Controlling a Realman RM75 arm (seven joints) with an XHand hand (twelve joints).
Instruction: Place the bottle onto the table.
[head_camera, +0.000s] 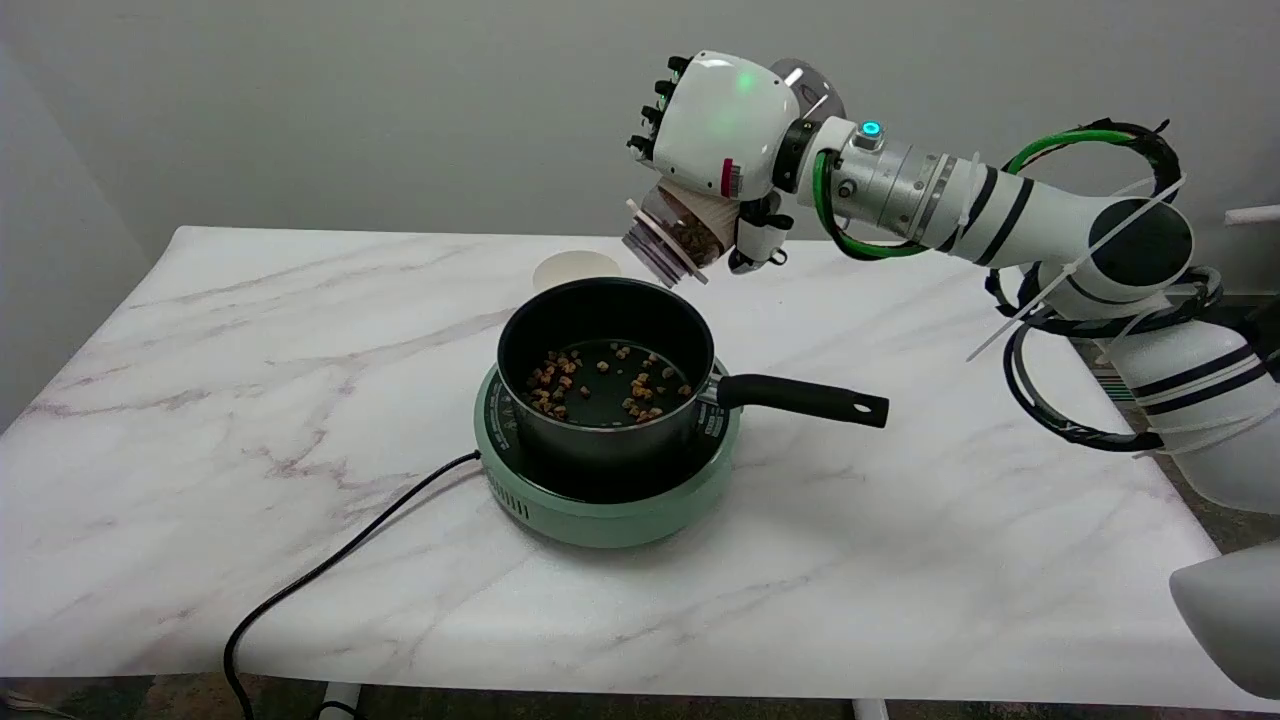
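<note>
A clear bottle (672, 237) with brown bits inside is gripped by my right hand (718, 135), high above the marble table (900, 560). The bottle is tilted, its open mouth pointing down and left, just above the far right rim of a black pot (600, 375). Brown bits lie scattered on the pot's bottom. My fingers wrap around the bottle's upper part and its base shows behind my hand.
The pot stands on a green round cooker (610, 500), with its black handle (805, 398) pointing right. A black cord (330, 570) runs from the cooker to the table's front left edge. A pale round lid (577, 270) lies behind the pot.
</note>
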